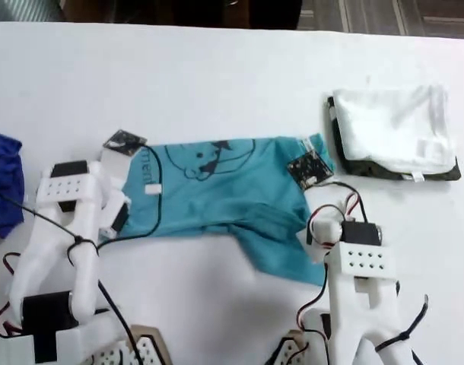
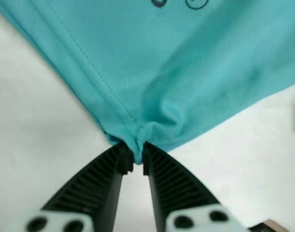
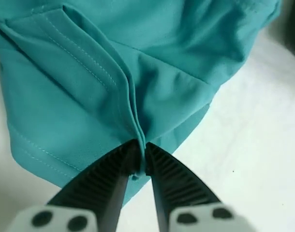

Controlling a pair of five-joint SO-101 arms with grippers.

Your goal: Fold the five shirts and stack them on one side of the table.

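The left gripper (image 2: 135,163) is clamped on a bunched corner of the teal shirt (image 2: 186,72) at its stitched hem, its ribbed black fingers (image 2: 96,183) pinching the cloth into a small pucker. The right gripper (image 3: 140,164) is likewise closed on the same shirt, on a raised pleat where a double-stitched hem folds over itself. The shirt lies across the middle of the table (image 1: 217,68), spread between the two arms, with a dark line drawing on its chest and one loose flap trailing toward the near edge. It is a thin, fine-meshed knit, limp and quick to wrinkle. The step in hand looks like a fold of this shirt. To do it well, both arms should probably lift together and level, holding the cloth taut between them so the flap does not drag or double under, then lay the edge down squarely before letting go. Toward the far right corner a folded white shirt (image 1: 395,125) rests on a folded dark shirt (image 1: 376,171) — the stack begun — and a crumpled blue shirt (image 1: 0,182) waits at the left edge.
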